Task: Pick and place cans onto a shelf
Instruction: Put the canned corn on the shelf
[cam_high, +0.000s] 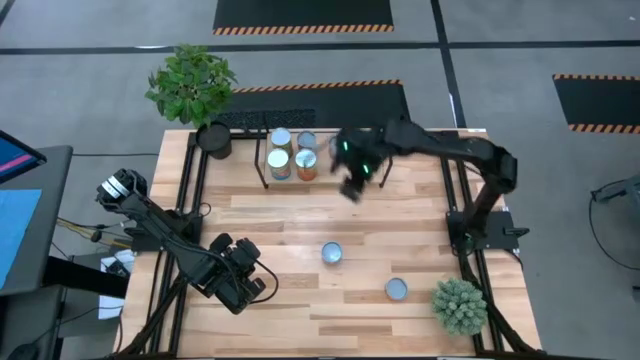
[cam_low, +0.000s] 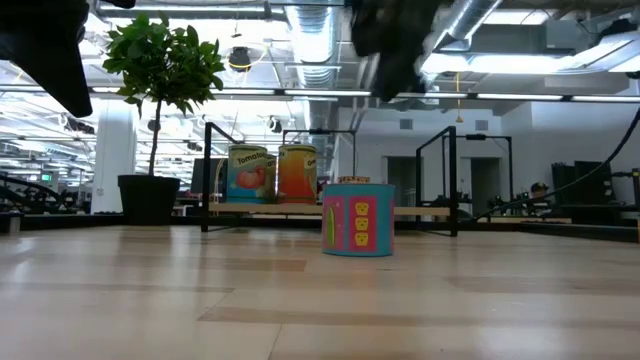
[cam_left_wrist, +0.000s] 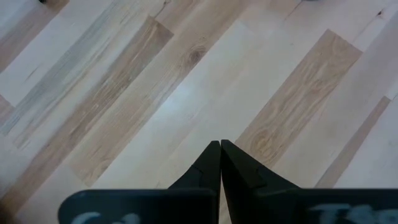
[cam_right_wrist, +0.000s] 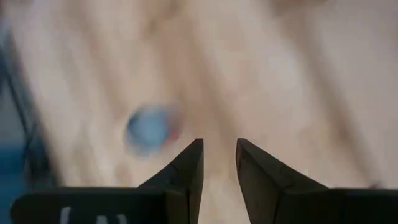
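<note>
The shelf (cam_high: 263, 160) stands at the table's far middle; several cans (cam_high: 292, 152) stand upright on its board (cam_low: 420, 211). Two more cans stand on the table: one (cam_high: 332, 253) at the centre, with a pink and teal label (cam_low: 358, 219), and one (cam_high: 397, 289) nearer the front right. My right gripper (cam_high: 352, 186) hangs open and blurred in the air, just right of the shelved cans, with nothing between its fingers (cam_right_wrist: 189, 163). Its wrist view shows a blurred blue can top (cam_right_wrist: 151, 129) below. My left gripper (cam_left_wrist: 221, 148) is shut over bare wood at the near left (cam_high: 250, 285).
A tall potted plant (cam_high: 190, 85) in a black pot (cam_high: 214, 138) stands at the far left corner, a small green bush (cam_high: 460, 305) at the near right corner. Black arm-mount frames (cam_high: 190, 200) run along both sides. Bare wood lies between the two loose cans and my left gripper.
</note>
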